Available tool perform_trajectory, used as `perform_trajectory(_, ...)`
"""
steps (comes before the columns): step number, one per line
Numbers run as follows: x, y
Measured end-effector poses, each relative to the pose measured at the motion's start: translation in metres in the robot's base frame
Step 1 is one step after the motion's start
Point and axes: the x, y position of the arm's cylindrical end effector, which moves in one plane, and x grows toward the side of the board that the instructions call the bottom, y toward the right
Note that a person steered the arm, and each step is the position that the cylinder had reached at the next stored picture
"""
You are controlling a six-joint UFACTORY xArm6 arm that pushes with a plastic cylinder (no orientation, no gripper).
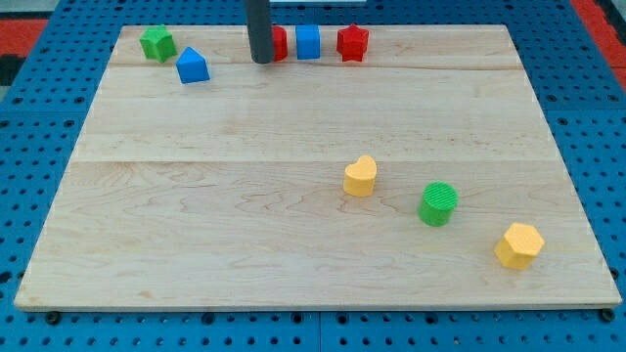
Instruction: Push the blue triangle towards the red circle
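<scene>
The blue triangle lies near the view's top left on the wooden board. The red circle is at the view's top middle, partly hidden behind my rod. My tip rests on the board right beside the red circle's left edge, to the right of the blue triangle with a clear gap between them.
A green block sits left of the blue triangle. A blue cube and a red star-like block stand right of the red circle. A yellow heart, a green cylinder and a yellow hexagon lie lower right.
</scene>
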Motion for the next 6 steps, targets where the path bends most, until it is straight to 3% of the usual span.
perform_trajectory(1, 0.043, -0.012)
perform_trajectory(2, 0.092, -0.067)
perform_trajectory(3, 0.083, -0.163)
perform_trajectory(4, 0.052, -0.145)
perform_trajectory(6, 0.033, -0.070)
